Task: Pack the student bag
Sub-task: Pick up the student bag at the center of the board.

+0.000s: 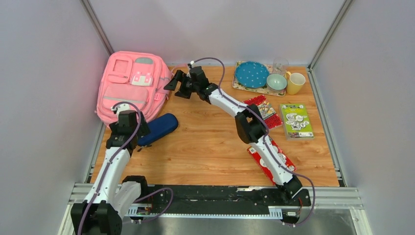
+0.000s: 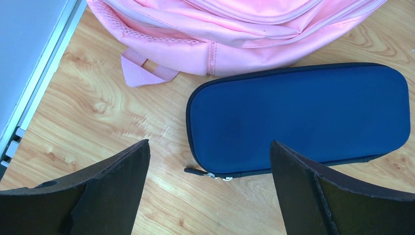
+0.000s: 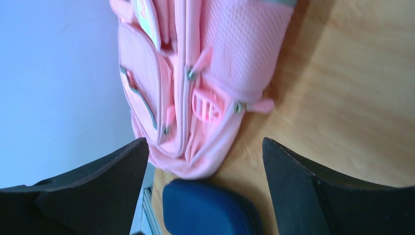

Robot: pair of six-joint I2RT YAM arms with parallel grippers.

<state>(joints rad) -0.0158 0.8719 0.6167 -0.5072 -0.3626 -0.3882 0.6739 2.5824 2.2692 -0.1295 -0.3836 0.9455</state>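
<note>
Top view first: the student bag (image 1: 132, 85) lies flat in the upper left corner of the wooden surface (image 1: 210, 142), front pockets up, tucked against the left wall. The navy case (image 1: 157, 129) sits just below its lower right edge, angled across the boards.

My left jaws are spread wide, nothing between them. In the left wrist view both dark fingers (image 2: 112, 196) frame the lower part of the picture, with the navy case (image 2: 298, 117) filling the right centre and its zip pull (image 2: 195, 171) poking out at the lower left corner. The student bag (image 2: 235, 29) runs across the top, touching or nearly touching the case's far edge, and a small pink loop (image 2: 142, 73) hangs off its hem.

My right jaws are released too, gaping and empty. In the top view that arm reaches to the bag's right edge, upper centre. The right wrist view shows the student bag (image 3: 186, 83) side-on at top centre, mesh side pocket and zip pulls (image 3: 190, 73) showing, with the navy case (image 3: 205, 210) at the bottom between my fingers.

At the upper right of the top view: a blue plate (image 1: 251, 74), a bowl (image 1: 276, 81) and a yellow mug (image 1: 295, 83).
</note>
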